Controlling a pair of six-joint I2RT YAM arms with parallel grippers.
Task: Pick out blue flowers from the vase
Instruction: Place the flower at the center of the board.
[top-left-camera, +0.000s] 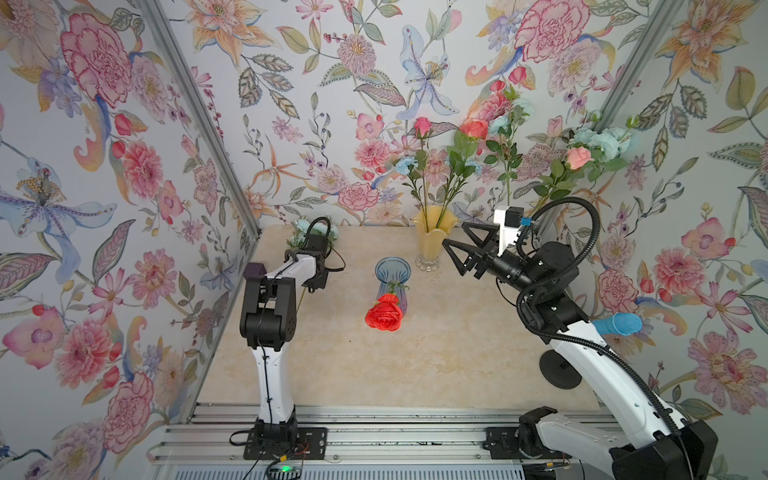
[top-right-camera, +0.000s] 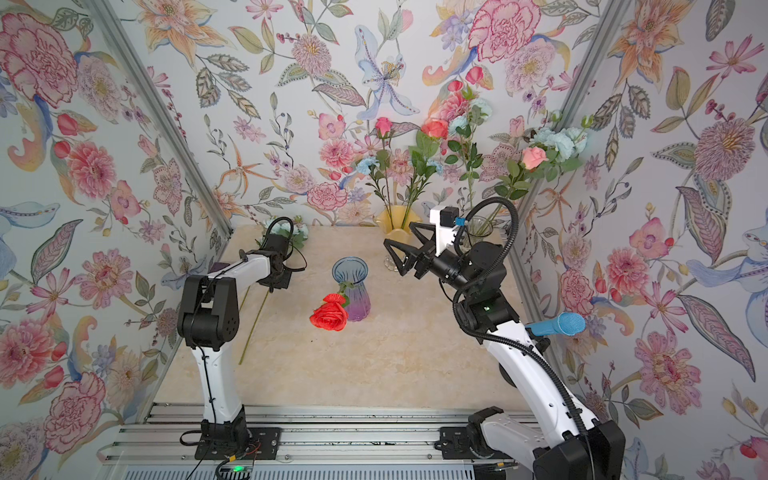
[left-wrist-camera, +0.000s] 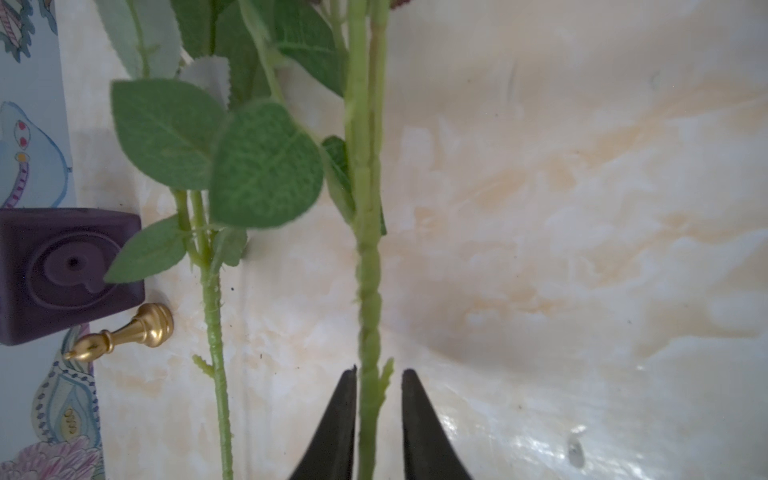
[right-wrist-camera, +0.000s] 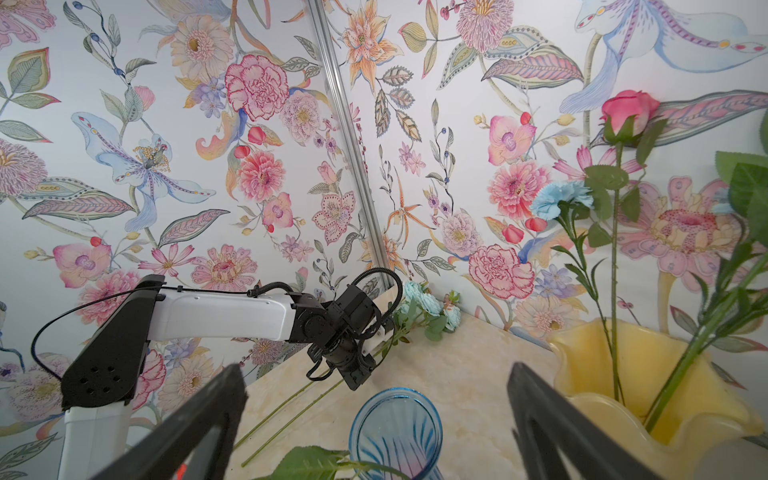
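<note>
Pale blue flowers (top-left-camera: 305, 227) lie on the table in the far left corner, their long stems (top-right-camera: 253, 328) running toward the front. My left gripper (left-wrist-camera: 379, 372) straddles one stem (left-wrist-camera: 368, 291) low over the table. Its jaws stand slightly apart, with a gap beside the stem, so it is open. A second stem (left-wrist-camera: 216, 332) lies alongside. More blue flowers (right-wrist-camera: 557, 199) stand in the yellow vase (top-left-camera: 432, 232), and others (top-left-camera: 602, 139) rise at the far right. My right gripper (top-left-camera: 454, 233) hovers wide open and empty just right of the yellow vase.
A blue glass vase (top-left-camera: 392, 270) mid-table holds a red rose (top-left-camera: 384, 316). Pink and coral roses (top-left-camera: 579, 157) share the back vases; a clear vase (top-right-camera: 482, 226) stands behind my right arm. A purple box (left-wrist-camera: 62, 270) and gold knob (left-wrist-camera: 137, 332) sit by the left wall. A blue microphone (top-left-camera: 619, 324) sticks out at right.
</note>
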